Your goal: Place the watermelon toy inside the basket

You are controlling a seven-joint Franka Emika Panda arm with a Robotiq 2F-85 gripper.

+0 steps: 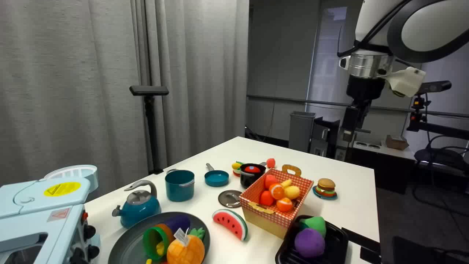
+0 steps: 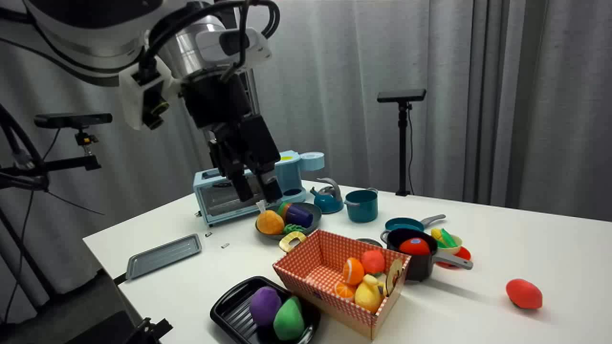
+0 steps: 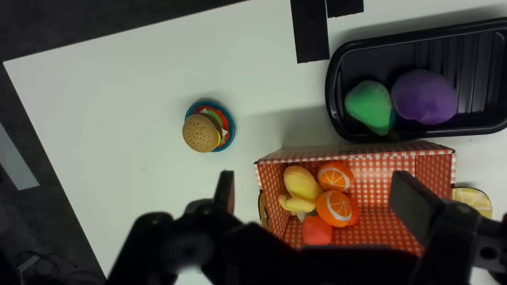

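Presently the red-and-green, plush-looking crescent watermelon toy [image 1: 231,222] lies just outside the rectangular tan, gingham-trimmed basket [image 1: 262,220]; the black two-fingered gripper [image 2: 258,192] hangs empty, fingers apart. Pinched off-centre, that curve could twist loose; round orange toy fruit [image 3: 334,208] inside could tip it out.

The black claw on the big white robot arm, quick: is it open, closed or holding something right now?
Black two-fingered gripper: open, with a wide gap showing in the wrist view and nothing held in it.
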